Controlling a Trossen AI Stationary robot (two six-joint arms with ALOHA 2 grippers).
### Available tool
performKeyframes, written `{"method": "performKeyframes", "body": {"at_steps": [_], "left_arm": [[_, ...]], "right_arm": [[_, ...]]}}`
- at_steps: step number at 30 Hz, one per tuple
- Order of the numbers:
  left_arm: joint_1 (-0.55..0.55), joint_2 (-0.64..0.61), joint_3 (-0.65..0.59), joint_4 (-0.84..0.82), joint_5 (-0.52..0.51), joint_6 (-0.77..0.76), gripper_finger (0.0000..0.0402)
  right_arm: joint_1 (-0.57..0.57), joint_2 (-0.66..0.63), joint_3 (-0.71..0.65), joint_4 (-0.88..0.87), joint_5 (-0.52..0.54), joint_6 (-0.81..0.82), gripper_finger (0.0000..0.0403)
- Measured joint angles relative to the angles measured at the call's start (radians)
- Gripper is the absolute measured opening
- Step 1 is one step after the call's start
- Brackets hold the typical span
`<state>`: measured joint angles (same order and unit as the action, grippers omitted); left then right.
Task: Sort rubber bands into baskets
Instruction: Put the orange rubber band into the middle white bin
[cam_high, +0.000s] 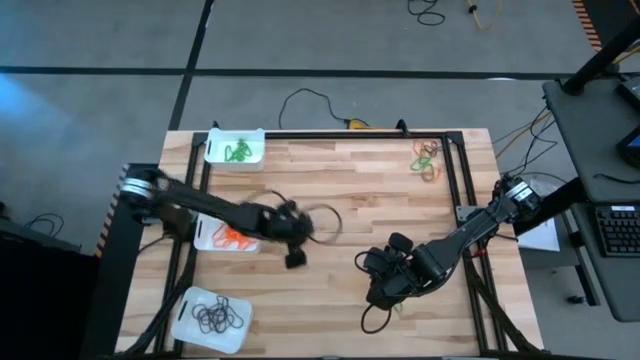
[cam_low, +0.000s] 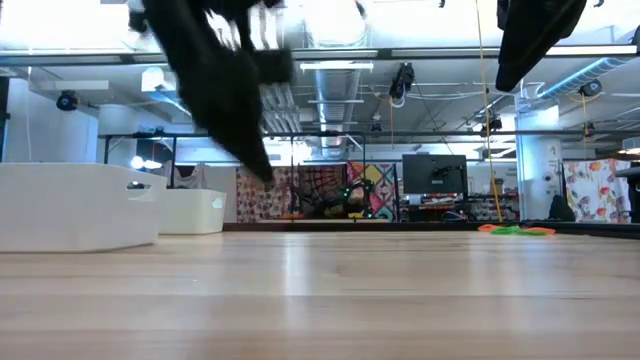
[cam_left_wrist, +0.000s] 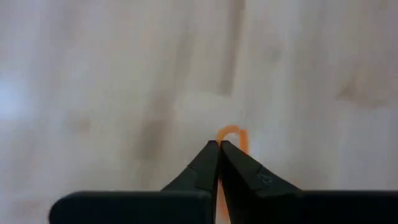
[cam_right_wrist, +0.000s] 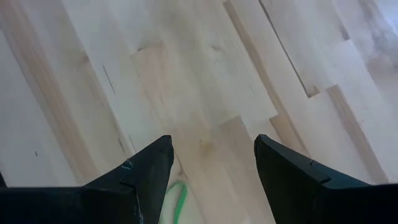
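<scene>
With my left gripper (cam_left_wrist: 219, 144) pinched fully closed on an orange rubber band (cam_left_wrist: 231, 133) above the table (cam_high: 340, 190), I judged a level carry to the orange basket (cam_high: 208, 238) best; right gripper (cam_right_wrist: 213, 152) waited open.

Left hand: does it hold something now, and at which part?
The left hand is shut on an orange rubber band, pinched at one side of the loop; the rest sticks out past the tips.

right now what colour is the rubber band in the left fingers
Orange: the rubber band pinched in the left gripper shows best in the left wrist view.
</scene>
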<state>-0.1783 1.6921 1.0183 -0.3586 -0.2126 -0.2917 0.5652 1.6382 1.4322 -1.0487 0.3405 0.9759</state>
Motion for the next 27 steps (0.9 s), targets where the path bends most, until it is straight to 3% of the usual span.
{"method": "performKeyframes", "body": {"at_steps": [2,6,11,17,23,27], "left_arm": [[0.000,-0.111,0.028,-0.167,-0.062,-0.045,0.0000],[-0.002,-0.284,0.093,-0.594,-0.197,-0.281,0.0000],[0.000,-0.425,0.089,-0.960,-0.297,-0.738,0.0000],[0.000,-0.463,-0.119,-0.889,-0.235,-0.997,0.0000],[0.000,-0.428,-0.283,-0.616,-0.138,-1.082,0.0000],[0.000,-0.382,-0.326,-0.544,-0.109,-1.105,0.0000]], "right_arm": [[-0.001,0.000,0.000,0.001,0.001,-0.024,0.0219],[-0.008,0.000,0.000,0.003,0.016,-0.059,0.0219],[-0.017,0.000,0.000,0.009,0.135,-0.080,0.0219],[-0.049,0.000,0.000,0.049,0.199,-0.141,0.0219],[-0.093,-0.001,0.017,0.059,0.154,-0.215,0.0219],[-0.158,-0.008,0.020,0.051,0.087,-0.219,0.0219]]}}
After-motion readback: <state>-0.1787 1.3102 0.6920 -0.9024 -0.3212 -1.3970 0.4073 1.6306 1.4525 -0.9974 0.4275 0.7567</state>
